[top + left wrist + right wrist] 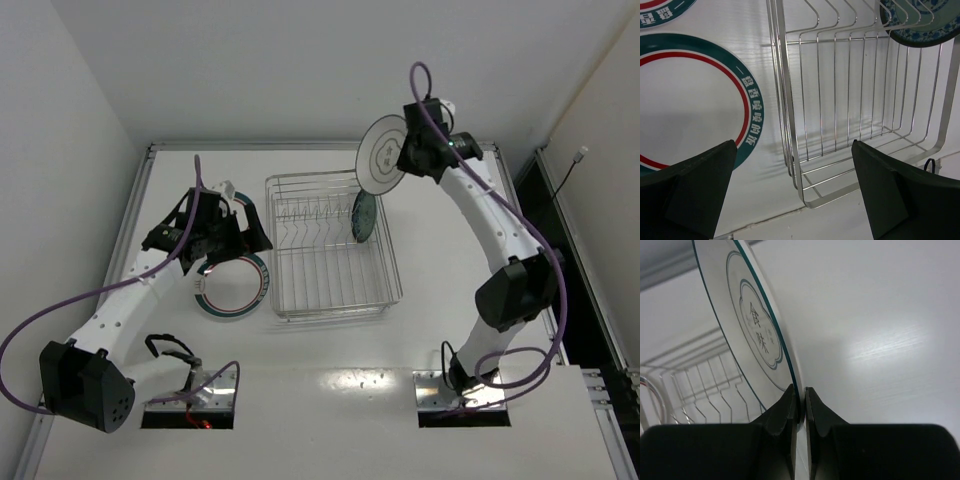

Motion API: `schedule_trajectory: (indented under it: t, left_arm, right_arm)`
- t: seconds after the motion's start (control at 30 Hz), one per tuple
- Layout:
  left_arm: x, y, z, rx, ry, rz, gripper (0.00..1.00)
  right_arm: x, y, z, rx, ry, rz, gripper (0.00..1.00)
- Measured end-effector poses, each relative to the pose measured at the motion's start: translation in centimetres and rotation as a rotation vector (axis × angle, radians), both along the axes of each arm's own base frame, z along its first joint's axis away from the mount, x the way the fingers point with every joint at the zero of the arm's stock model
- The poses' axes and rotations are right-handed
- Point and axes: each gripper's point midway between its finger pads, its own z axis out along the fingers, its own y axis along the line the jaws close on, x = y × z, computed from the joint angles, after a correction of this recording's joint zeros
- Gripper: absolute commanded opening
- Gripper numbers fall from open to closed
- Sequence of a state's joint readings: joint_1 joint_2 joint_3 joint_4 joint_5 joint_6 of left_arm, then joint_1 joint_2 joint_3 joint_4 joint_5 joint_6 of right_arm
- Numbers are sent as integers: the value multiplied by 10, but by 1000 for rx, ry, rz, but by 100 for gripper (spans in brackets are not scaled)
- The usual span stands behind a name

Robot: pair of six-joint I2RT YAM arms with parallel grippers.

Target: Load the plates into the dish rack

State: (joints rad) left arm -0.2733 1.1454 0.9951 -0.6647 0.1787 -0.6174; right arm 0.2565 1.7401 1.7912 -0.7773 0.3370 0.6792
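Note:
The silver wire dish rack (330, 270) stands mid-table. A small dark teal plate (365, 215) stands upright among its tines; it also shows in the left wrist view (922, 27). My right gripper (405, 155) is shut on the rim of the white plate with black centre marks (382, 153), holding it on edge above the rack's far right corner. In the right wrist view the fingers pinch (801, 400) that plate (750, 325). My left gripper (245, 240) is open and empty, above a banded plate (232, 290) lying flat left of the rack. A second banded plate (660, 10) lies beside it.
The rack's near left corner (810, 195) sits between my open left fingers in the left wrist view. A raised metal frame (150, 150) edges the table, with walls close behind and to the left. A seam (330, 366) crosses the table near the arm bases.

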Motion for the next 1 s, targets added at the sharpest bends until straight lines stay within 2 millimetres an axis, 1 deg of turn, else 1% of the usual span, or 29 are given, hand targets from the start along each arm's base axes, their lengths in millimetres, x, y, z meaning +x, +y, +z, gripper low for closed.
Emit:
schedule_trajectory:
  t: [0.07,0.17,0.23,0.3,0.37,0.6,0.8,1.0]
  left_arm:
    - [-1,-1,-1,-1,2,-5,99]
    - [-3,-2,-7,-6,14,-13,99]
    - [-4,-3,-10,-8,25,-18,99]
    - [-3,-4,-12,-10,31,-20,99]
    - [-2,-4,-14,-10,35,-22,99]
    - [-2,-6,-14,-14,38,-25,99]
    - [0,-6,-15,-14,38,-26,99]
    - [0,-6,-16,-14,39,-25,99]
  right_arm:
    - [-13,16,-5,-67,28,30,0]
    - [-31,28,-9,-185,57,43,0]
    - [-39,34,-9,-250,69,48,0]
    - [-41,41,-6,-321,75,54,0]
    - [-41,45,-6,-356,72,53,0]
    - [-46,67,-16,-485,95,81,0]
    - [-54,90,-50,-552,176,138,0]
    - [-63,105,-67,-517,221,183,0]
